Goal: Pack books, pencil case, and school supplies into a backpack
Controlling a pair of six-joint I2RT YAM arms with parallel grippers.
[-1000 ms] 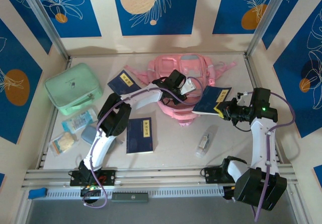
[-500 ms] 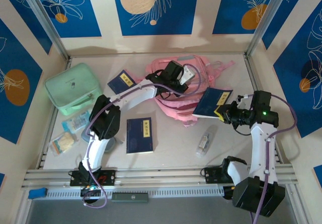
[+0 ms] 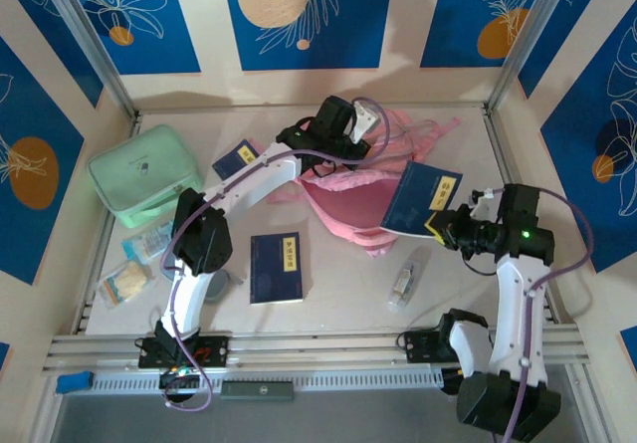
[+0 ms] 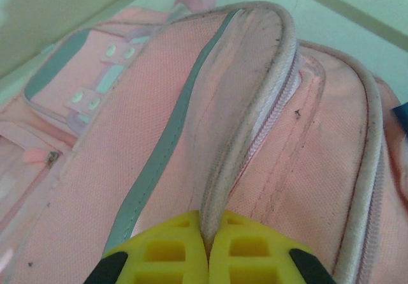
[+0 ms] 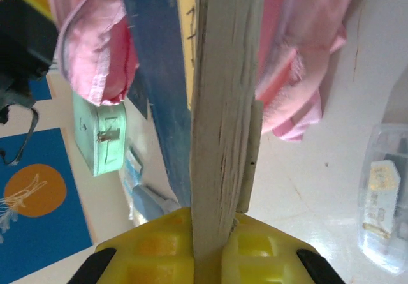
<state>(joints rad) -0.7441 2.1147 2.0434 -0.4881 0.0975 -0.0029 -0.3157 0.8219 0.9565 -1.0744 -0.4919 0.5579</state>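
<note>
The pink backpack point(image 3: 348, 204) lies at the back middle with its mouth pulled open. My left gripper point(image 3: 350, 132) is shut on its piped rim point(image 4: 220, 188) and holds that rim up toward the back wall. My right gripper point(image 3: 445, 226) is shut on a navy book point(image 3: 422, 199), which it holds on edge just right of the opening; its page edge point(image 5: 223, 105) faces the wrist camera. A second book point(image 3: 276, 267) lies flat at the front. A third point(image 3: 240, 156) lies partly under my left arm. The grey-blue pencil case point(image 5: 153, 202) lies beyond the held book.
A clear bottle point(image 3: 403, 282) lies on the table front right of the backpack. The mint-green case point(image 3: 144, 174) stands at the left. In front of it lie a blue-and-white packet point(image 3: 151, 239) and a yellowish packet point(image 3: 124, 284). Walls close in the back and both sides.
My left gripper has moved toward the back wall with the backpack's rim, pulling the mouth wider. My right gripper has raised the book a little and tipped it steeper.
</note>
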